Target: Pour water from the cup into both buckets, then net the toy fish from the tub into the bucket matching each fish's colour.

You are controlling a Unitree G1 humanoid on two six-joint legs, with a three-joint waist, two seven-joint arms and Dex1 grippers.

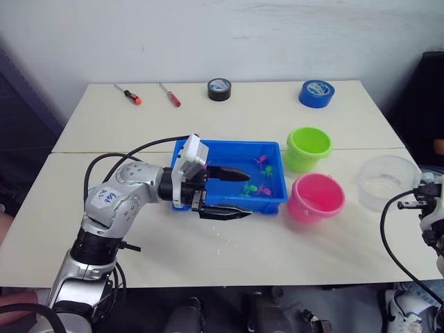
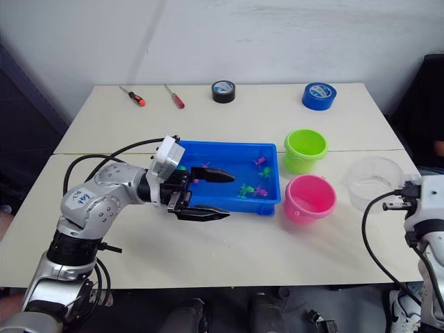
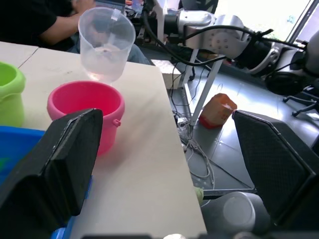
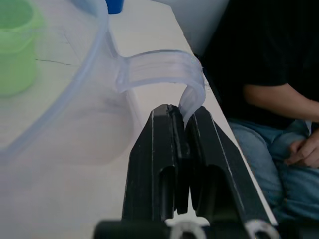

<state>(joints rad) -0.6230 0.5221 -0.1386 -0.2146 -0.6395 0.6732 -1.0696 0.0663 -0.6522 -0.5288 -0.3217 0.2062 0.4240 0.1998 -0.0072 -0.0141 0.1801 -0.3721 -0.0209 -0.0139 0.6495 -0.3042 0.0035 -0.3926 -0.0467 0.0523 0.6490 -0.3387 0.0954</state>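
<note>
Bright blue tub (image 1: pixel 229 149), lime green bucket (image 1: pixel 309 148), pink bucket (image 1: pixel 316 198), clear cup (image 1: pixel 387 182)
</note>
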